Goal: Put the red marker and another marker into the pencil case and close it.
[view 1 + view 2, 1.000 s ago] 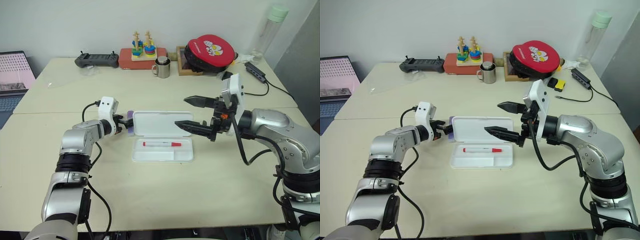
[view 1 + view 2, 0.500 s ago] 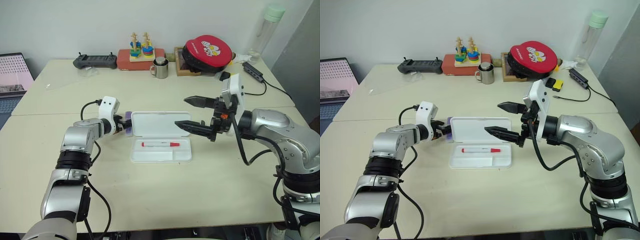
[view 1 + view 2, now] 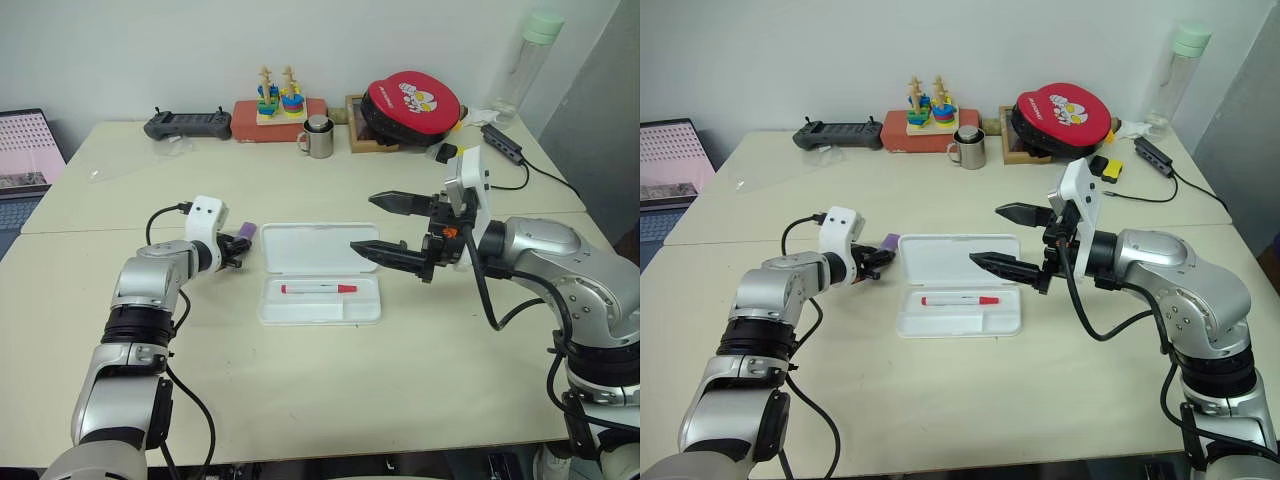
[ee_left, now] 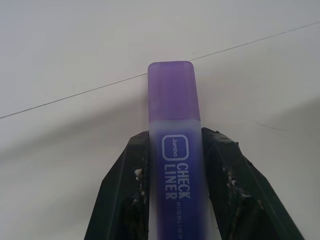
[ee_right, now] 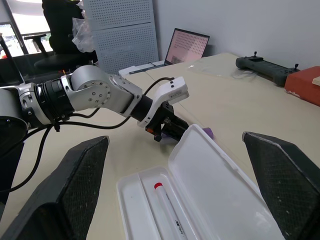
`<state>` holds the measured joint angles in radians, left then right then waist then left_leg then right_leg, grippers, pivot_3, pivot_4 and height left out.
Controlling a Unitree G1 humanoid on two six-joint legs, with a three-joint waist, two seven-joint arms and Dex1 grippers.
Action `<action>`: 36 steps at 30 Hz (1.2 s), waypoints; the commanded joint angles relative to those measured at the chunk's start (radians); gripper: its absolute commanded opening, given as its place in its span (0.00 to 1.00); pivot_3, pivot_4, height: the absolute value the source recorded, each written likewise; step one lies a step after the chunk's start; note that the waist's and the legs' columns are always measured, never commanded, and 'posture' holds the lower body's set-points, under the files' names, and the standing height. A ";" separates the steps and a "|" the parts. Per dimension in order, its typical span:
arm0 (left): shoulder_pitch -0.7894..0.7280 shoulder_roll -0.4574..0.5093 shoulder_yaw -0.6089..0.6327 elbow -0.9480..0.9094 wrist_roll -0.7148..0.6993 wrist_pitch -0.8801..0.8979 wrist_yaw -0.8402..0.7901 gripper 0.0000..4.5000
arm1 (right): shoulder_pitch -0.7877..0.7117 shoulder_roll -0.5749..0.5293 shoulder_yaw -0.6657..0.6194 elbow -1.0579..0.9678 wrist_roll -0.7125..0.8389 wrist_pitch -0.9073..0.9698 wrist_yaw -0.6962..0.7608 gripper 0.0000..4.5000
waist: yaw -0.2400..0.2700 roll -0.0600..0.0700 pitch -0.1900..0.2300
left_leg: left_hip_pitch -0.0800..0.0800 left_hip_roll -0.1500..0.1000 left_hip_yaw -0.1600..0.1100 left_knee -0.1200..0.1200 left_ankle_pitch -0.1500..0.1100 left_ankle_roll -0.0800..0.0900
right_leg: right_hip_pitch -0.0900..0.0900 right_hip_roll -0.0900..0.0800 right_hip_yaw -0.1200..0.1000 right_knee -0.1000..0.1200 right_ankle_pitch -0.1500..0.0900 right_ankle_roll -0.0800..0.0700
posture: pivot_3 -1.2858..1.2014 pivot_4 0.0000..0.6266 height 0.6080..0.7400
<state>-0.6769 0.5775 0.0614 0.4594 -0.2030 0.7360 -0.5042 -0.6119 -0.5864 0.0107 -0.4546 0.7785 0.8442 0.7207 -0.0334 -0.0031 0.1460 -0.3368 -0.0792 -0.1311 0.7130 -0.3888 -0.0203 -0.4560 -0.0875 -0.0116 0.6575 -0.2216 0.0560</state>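
With the red marker [image 3: 318, 289] lying in the open case [image 3: 320, 300] mid-surface, the left gripper [image 3: 238, 248] clamps the purple marker [image 4: 174, 150] beside its lid, while the right gripper [image 3: 392, 229] waits open above for closing.

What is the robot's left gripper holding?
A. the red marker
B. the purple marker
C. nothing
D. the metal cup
B: the left wrist view shows the left gripper with a black finger on each side of the purple marker, while the red marker lies in the open pencil case.
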 commanded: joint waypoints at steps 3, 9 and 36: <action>0.022 0.021 0.034 -0.002 0.020 0.011 0.037 0.27 | -0.031 -0.009 -0.034 -0.005 0.015 -0.019 0.017 1.00 | 0.002 0.000 0.000 | 0.000 0.000 0.000 0.000 0.000 0.000 | 0.000 0.000 0.000 0.000 0.000 0.000 | 0.52 0.24 1.00; 0.004 0.027 0.057 -0.003 0.015 -0.036 0.049 0.27 | -0.032 -0.009 -0.033 0.003 0.009 -0.025 0.023 1.00 | 0.002 0.000 0.000 | 0.000 0.000 0.000 0.000 0.000 0.000 | 0.000 0.000 0.000 0.000 0.000 0.000 | 0.52 0.24 1.00; 0.254 0.239 -0.304 -0.600 -0.054 -0.357 -0.704 0.27 | 0.068 -0.141 -0.010 -0.088 -0.010 0.006 0.078 1.00 | 0.008 0.003 0.000 | -0.006 0.001 -0.004 -0.001 0.000 0.000 | 0.001 0.000 -0.002 -0.010 0.001 0.000 | 0.52 0.24 1.00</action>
<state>-0.4075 0.8245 -0.2387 -0.1381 -0.2698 0.4026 -1.2096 -0.5522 -0.7185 0.0074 -0.5037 0.7674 0.8493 0.8040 -0.0255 0.0001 0.1457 -0.3436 -0.0779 -0.1353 0.7121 -0.3887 -0.0200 -0.4555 -0.0871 -0.0143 0.6476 -0.2210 0.0555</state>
